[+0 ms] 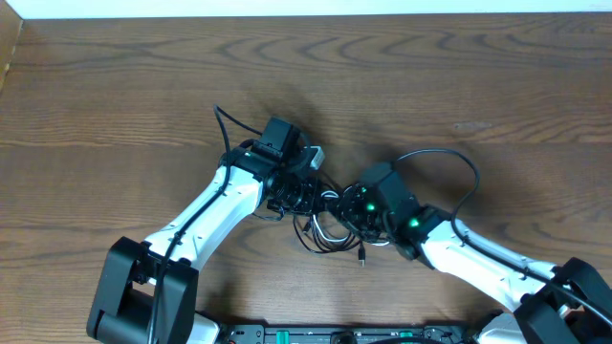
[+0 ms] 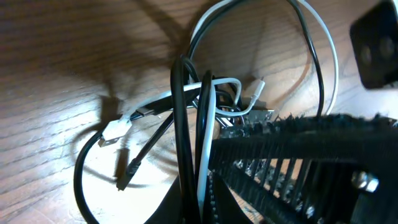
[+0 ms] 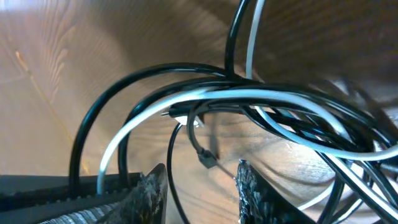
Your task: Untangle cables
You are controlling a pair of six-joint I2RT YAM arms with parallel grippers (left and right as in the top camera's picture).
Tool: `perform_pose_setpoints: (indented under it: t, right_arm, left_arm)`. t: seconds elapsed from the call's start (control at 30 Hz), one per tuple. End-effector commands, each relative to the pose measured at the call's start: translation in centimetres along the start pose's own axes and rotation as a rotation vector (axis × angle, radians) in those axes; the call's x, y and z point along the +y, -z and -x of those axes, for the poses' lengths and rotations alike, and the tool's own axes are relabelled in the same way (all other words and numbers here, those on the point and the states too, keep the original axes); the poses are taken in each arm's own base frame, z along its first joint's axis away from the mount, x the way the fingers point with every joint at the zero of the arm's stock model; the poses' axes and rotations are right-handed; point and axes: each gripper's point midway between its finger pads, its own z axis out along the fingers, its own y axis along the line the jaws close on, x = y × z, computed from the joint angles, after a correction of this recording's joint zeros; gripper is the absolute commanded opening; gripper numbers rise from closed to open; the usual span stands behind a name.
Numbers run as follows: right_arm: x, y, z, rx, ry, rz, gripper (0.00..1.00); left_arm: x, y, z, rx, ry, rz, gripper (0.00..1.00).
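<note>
The cables (image 1: 325, 229) lie as one knot of thin black cords and a white one on the wooden table, between my two arms. My left gripper (image 1: 293, 196) is shut on a black and a white strand (image 2: 186, 124) that rise out of its jaws (image 2: 194, 202). A white plug (image 2: 115, 130) and a black plug (image 2: 127, 171) rest on the wood beside it. My right gripper (image 1: 346, 205) faces it from the right, open (image 3: 202, 190). One thin black strand (image 3: 174, 168) runs loose through the gap near its left finger (image 3: 152, 186). The bundle arches above.
A thicker black arm wire (image 1: 459, 162) loops behind the right arm, and another (image 1: 225, 124) sticks up behind the left arm. The table's far edge (image 1: 306, 11) runs along the top. The right gripper's ribbed finger (image 2: 298, 143) crowds the left wrist view.
</note>
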Motion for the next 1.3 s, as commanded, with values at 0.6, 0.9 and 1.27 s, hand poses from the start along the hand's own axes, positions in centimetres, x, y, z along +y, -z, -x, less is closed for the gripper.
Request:
perform_pose_setpoints:
  t: [0.6, 0.9, 1.27]
  right_arm:
    - [-2.2, -4.8, 2.9, -0.238, -0.177, -0.046, 0.36]
    - [-4.1, -5.3, 3.2, -0.259, -0.138, -0.114, 0.11]
    - [-1.9, -5.8, 1.3, -0.131, 0.030, -0.040, 0.01]
  left_arm:
    - [0.4, 0.3, 0.3, -0.018, 0.045, 0.038, 0.08]
    - [1.5, -0.1, -0.4, -0.006, 0.013, 0.077, 0.08]
    - [2.7, -0.3, -0.7, -0.007, 0.020, 0.133, 0.07]
